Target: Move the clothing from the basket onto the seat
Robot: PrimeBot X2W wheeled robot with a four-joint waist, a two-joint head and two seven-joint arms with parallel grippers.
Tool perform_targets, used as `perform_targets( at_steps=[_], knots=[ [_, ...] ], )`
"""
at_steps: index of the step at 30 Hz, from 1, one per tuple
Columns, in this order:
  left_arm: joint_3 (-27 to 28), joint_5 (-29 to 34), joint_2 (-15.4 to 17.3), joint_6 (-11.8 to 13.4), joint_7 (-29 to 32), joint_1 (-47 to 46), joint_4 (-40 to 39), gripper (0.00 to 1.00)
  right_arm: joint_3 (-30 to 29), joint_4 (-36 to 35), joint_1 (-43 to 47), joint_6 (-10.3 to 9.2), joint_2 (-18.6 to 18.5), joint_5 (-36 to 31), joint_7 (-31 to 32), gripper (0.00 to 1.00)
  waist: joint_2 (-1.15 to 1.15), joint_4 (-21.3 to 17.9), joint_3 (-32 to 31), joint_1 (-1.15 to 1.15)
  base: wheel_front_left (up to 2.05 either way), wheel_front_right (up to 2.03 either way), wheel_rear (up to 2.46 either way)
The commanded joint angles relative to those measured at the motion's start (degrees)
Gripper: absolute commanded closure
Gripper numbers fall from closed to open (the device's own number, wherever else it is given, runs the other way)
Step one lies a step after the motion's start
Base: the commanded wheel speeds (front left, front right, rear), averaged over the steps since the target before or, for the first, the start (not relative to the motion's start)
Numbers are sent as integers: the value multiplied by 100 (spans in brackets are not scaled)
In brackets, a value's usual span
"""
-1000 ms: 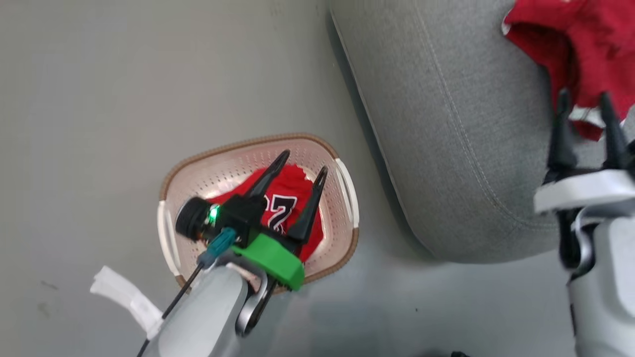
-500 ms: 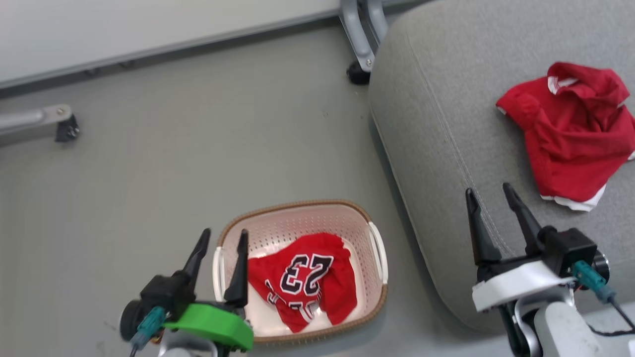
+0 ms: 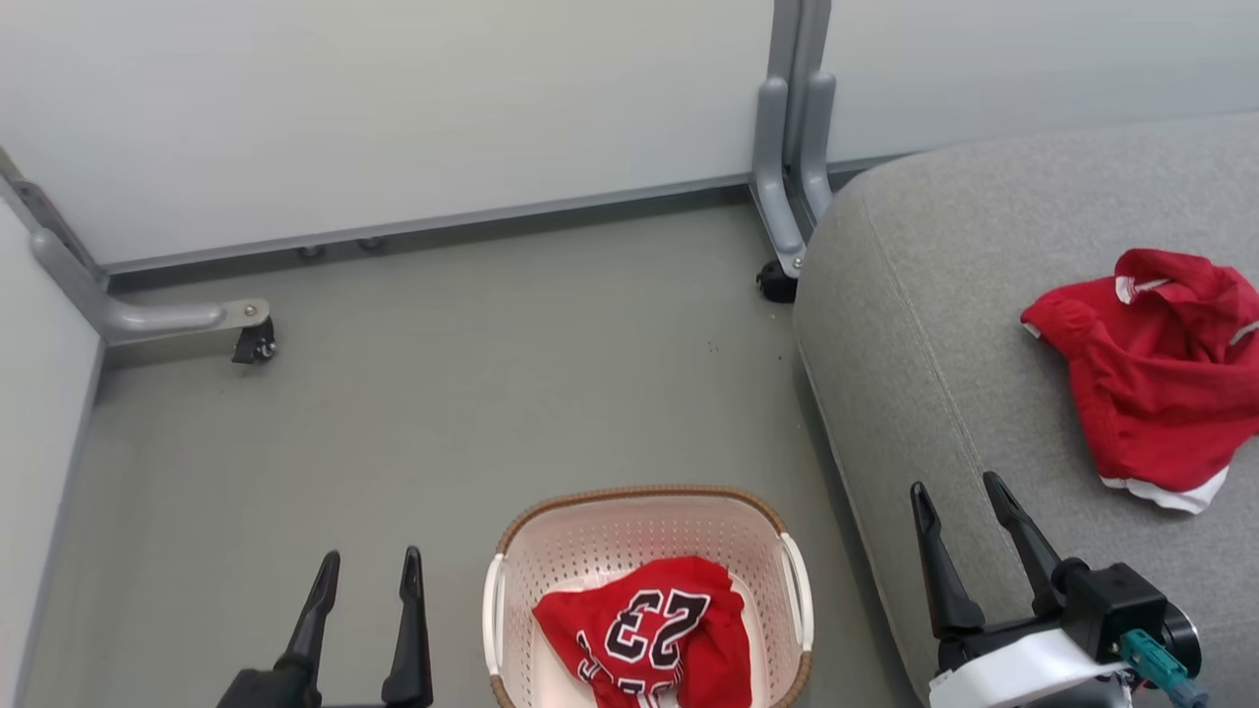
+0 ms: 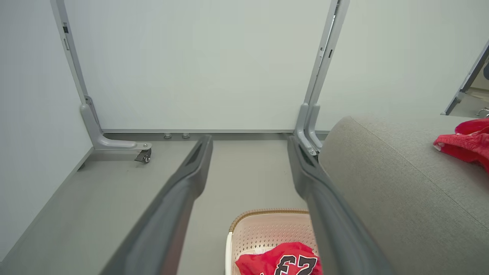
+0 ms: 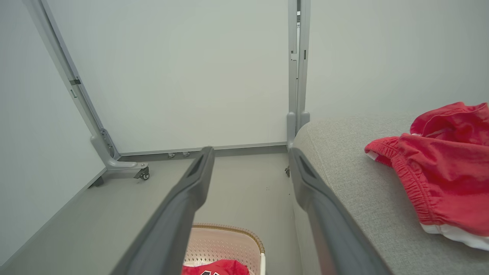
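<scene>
grey floor spreads out before pale partition panels that stand along its far edge. light-grey fabric covers the seat, which takes up the right side of the head view with its rounded front edge facing the floor. the basket, cream with a brown woven rim, stands on the floor at the bottom middle of that view, just beside the seat's edge. the red shorts with white trim lie crumpled on top of the seat toward its right, well apart from the basket. the red jersey lies bunched on the basket's floor, its black white-edged 23 facing up. the left pincer hangs over bare floor just left of the basket, its two dark fingers spread wide with nothing between them; the jersey lies to its right, inside the basket. the right pincer stands over the seat's near edge, jaws likewise wide and empty. the shorts lie ahead of it and to its right, clear of its fingertips, and the jersey sits down to its left.
</scene>
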Motion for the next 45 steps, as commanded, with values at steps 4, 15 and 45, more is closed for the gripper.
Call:
perform_targets(
  at_steps=[4, 15, 45],
  knots=[
    [36, 145, 8, 71, 2, 306, -201, 0, -34, -174, 263, -2, 40, -54, -18, 0, 0, 110, -209, 0, 0, 0, 0],
    [-26, 244, 7, 96, 2, 307, -306, 0, -91, -277, 416, -2, 88, -152, -18, 0, 0, 79, -305, 0, 0, 0, 0],
    [-118, 226, 7, 133, 2, 136, -218, 0, -104, -346, 305, -2, 93, -114, -18, 0, 0, 28, -115, 0, 0, 0, 0]
  ],
)
